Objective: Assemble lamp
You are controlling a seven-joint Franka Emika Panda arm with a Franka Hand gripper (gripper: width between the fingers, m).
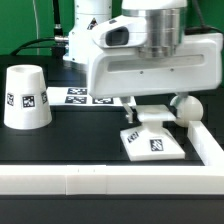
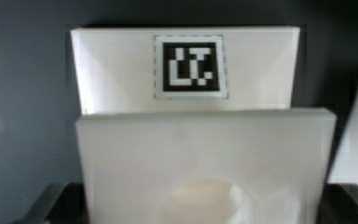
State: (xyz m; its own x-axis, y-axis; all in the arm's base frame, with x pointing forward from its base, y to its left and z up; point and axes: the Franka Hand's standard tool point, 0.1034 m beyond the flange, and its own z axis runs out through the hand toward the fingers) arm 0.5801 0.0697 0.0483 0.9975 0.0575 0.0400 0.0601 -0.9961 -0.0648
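Observation:
The white lamp base (image 1: pixel 152 140) lies on the black table near the front right corner, with tags on its sloping sides. In the wrist view the base (image 2: pixel 188 110) fills the picture, its raised middle block with a round hole lying between my fingers. My gripper (image 1: pixel 140 108) reaches down onto it from above. In the wrist view the gripper (image 2: pixel 202 205) has a dark finger (image 2: pixel 51 203) pressed against each side of the block. The ball-shaped bulb (image 1: pixel 184 107) lies just beyond the base at the exterior view's right. The tapered shade (image 1: pixel 26 97) stands mouth down at the left.
The marker board (image 1: pixel 85 96) lies flat behind the arm. A low white wall (image 1: pixel 100 180) runs along the table's front and turns up the right side (image 1: pixel 207 143), close to the base. Cables and the arm's mount are at the back.

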